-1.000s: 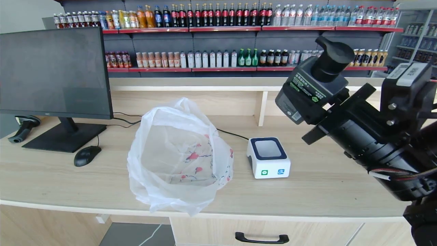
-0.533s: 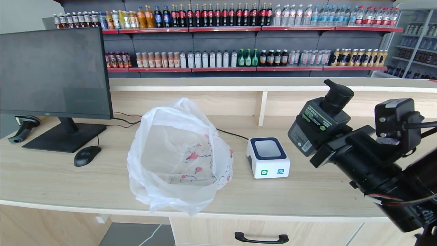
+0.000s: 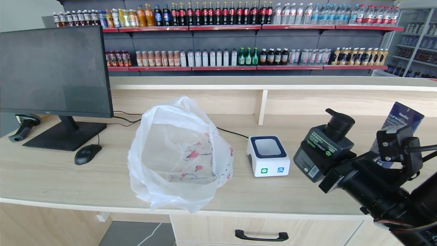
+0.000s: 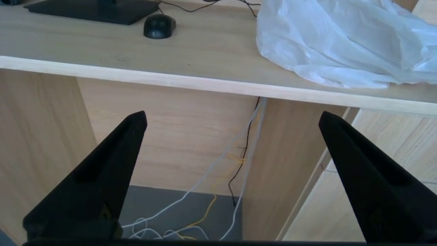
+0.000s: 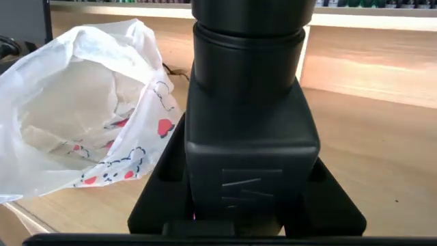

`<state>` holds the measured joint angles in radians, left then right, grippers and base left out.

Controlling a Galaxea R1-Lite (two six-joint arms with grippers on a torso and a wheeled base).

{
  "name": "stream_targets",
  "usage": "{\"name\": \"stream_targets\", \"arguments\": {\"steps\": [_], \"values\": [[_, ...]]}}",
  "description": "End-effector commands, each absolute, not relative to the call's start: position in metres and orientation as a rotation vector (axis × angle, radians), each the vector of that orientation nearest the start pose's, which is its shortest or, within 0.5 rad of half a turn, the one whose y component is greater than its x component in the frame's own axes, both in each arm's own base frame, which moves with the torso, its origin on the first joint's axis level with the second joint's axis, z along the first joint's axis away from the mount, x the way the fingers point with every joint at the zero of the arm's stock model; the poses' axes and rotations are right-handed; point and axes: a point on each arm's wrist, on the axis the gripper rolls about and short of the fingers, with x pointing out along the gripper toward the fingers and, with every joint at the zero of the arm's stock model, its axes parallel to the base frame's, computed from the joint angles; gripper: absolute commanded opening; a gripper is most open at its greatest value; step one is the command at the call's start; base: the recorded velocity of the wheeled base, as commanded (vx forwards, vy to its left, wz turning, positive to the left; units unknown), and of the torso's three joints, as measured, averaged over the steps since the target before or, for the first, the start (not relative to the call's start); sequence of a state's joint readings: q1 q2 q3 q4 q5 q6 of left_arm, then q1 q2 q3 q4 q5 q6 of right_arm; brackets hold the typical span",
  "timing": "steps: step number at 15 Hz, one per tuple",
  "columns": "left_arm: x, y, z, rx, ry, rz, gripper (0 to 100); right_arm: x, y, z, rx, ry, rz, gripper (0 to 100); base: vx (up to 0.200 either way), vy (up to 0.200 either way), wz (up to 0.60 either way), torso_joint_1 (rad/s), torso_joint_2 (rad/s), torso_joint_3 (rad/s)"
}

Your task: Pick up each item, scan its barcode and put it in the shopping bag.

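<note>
Down at the lower right of the head view, the right gripper [image 3: 334, 162] pinches a tilted black bottle [image 3: 315, 150] just right of the white scanner [image 3: 268, 160]. The shopping bag [image 3: 179, 157] stands left of centre. That view shows the bottle's label, while the right wrist view shows its plain dark back. The left gripper [image 4: 232, 178] is spread wide in front of the counter [image 4: 102, 48] edge.
</note>
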<state>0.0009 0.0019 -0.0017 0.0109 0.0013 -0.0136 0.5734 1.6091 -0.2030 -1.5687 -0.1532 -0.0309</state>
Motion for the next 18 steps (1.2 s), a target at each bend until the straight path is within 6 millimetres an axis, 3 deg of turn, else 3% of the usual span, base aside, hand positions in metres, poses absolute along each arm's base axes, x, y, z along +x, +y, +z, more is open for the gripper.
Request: {"name": "stream_targets", "arguments": {"steps": [1, 6, 18], "values": [[-0.0227, 0.0000, 0.0749, -0.014, 0.012, 0.003, 100, 0.1777, 0.1093, 0.1595, 0.036, -0.173, 0.412, 0, 0.000, 0.000, 0.00, 0.000, 0.00, 0.000], [-0.0227, 0.0000, 0.0749, -0.014, 0.012, 0.003, 100, 0.1850, 0.1100, 0.1639, 0.044, -0.194, 0.396, 0, 0.000, 0.160, 0.00, -0.005, 0.00, 0.006], [-0.0227, 0.0000, 0.0749, -0.017, 0.012, 0.003, 100, 0.1815, 0.1025, 0.1691, 0.050, -0.217, 0.373, 0, 0.000, 0.200, 0.00, 0.002, 0.00, 0.003]]}}
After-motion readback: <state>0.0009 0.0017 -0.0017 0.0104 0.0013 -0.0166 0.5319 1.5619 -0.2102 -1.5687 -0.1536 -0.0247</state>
